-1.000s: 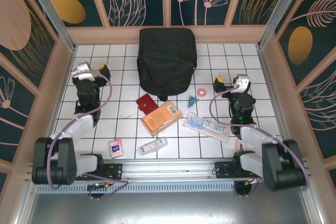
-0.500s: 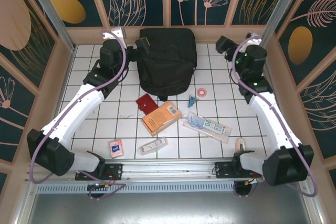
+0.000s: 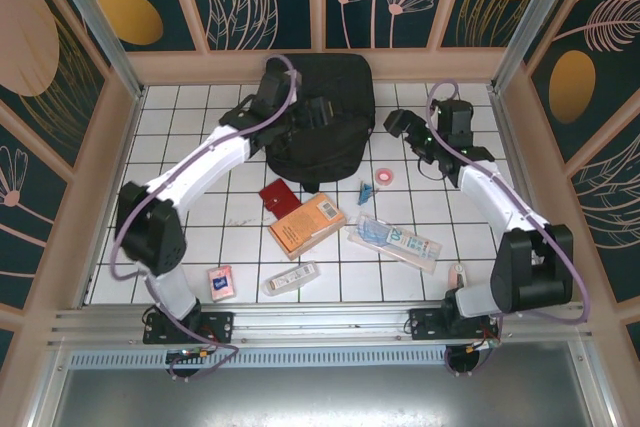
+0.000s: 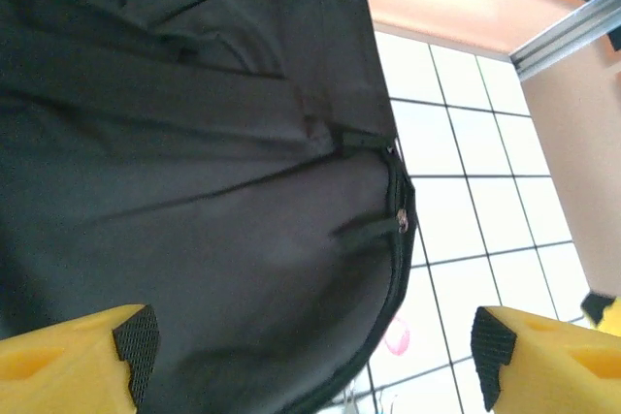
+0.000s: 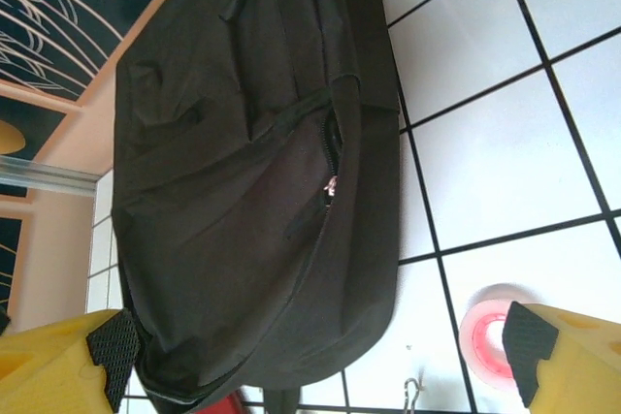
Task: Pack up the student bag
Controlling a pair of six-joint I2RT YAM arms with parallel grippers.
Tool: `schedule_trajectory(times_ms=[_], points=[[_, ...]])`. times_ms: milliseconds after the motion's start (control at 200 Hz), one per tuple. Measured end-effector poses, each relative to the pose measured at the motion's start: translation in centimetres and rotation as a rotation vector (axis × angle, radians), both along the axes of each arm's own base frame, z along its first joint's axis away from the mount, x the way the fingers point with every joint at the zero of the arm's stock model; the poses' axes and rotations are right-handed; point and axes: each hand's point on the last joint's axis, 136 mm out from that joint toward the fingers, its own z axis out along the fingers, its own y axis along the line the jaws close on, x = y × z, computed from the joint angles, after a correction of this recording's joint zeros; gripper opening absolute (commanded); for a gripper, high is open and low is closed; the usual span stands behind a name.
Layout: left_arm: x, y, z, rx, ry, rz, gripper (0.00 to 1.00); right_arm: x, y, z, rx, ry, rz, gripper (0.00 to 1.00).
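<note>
Item 1, the student bag (image 3: 320, 137): we log a large black fabric backpack at upper centre of the top view, lying flat on the white gridded table (image 3: 170, 117) with its far end near the back wall. In the left wrist view the bag (image 4: 194, 191) takes up the left and centre, with a small zipper pull (image 4: 402, 220) at its right seam. In the right wrist view the bag (image 5: 243, 191) runs from top centre to bottom left, and its zipper looks closed.

Item 2, the left gripper (image 3: 322, 112): we place it over the bag's upper middle. Its yellow fingers sit wide apart at the bottom corners of its own view (image 4: 312, 351), grasping nothing.

Item 3, the right gripper (image 3: 397, 125): just right of the bag. Its fingers are spread wide (image 5: 318, 344), released and empty.

Item 4, loose goods below the bag:
- red wallet (image 3: 278, 197), just beside the bag's near edge
- orange book (image 3: 307, 225), touching the wallet
- pink tape roll (image 3: 384, 176), also seen at lower right of the right wrist view (image 5: 485, 332)
- clear packet (image 3: 392, 240)
- pale tube (image 3: 291, 277)
- small pink box (image 3: 220, 282)
</note>
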Motion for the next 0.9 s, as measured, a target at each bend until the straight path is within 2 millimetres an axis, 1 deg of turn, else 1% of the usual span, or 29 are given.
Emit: schedule_trajectory(times_ms=[50,155,215,280,330,420,440,490,575,671,791,901], points=[[1.1,-1.5,-0.6,0.020,0.012,-0.009,0.84,0.6,0.2,-0.9,0.013,0.021,0.001,0.88],[2.5,-4.6,-3.2,0.076,0.056,-0.036,0.82,1.6,0.3,-3.1,0.058,0.069,-0.006,0.72],[3.2,-5.9,-4.8,0.111,0.080,-0.044,0.82,2.5,0.1,-4.3,0.089,0.095,-0.018,0.68],[3.6,-7.0,-6.4,0.137,0.106,-0.057,0.81,3.5,-0.2,-5.9,0.128,0.127,-0.035,0.61],[3.9,-7.5,-7.4,0.149,0.122,-0.063,0.81,4.3,-0.2,-6.9,0.163,0.145,-0.043,0.60],[4.4,-8.0,-8.6,0.162,0.141,-0.068,0.81,6.1,0.1,-8.3,0.237,0.167,-0.044,0.59],[4.5,-8.0,-8.9,0.163,0.143,-0.067,0.80,6.5,0.4,-8.5,0.257,0.171,-0.037,0.57],[4.5,-8.0,-9.5,0.169,0.152,-0.067,0.80,7.7,0.9,-8.8,0.297,0.169,-0.025,0.57],[4.4,-8.0,-9.9,0.171,0.164,-0.072,0.81,9.5,1.9,-9.0,0.368,0.148,0.011,0.55],[4.4,-8.0,-10.3,0.174,0.168,-0.072,0.80,10.4,2.7,-9.1,0.432,0.131,0.041,0.54],[4.2,-7.7,-11.3,0.190,0.183,-0.070,0.80,11.5,3.5,-8.8,0.491,0.107,0.082,0.54],[4.2,-7.6,-11.2,0.197,0.179,-0.067,0.80,12.3,4.1,-8.3,0.532,0.079,0.122,0.53]])
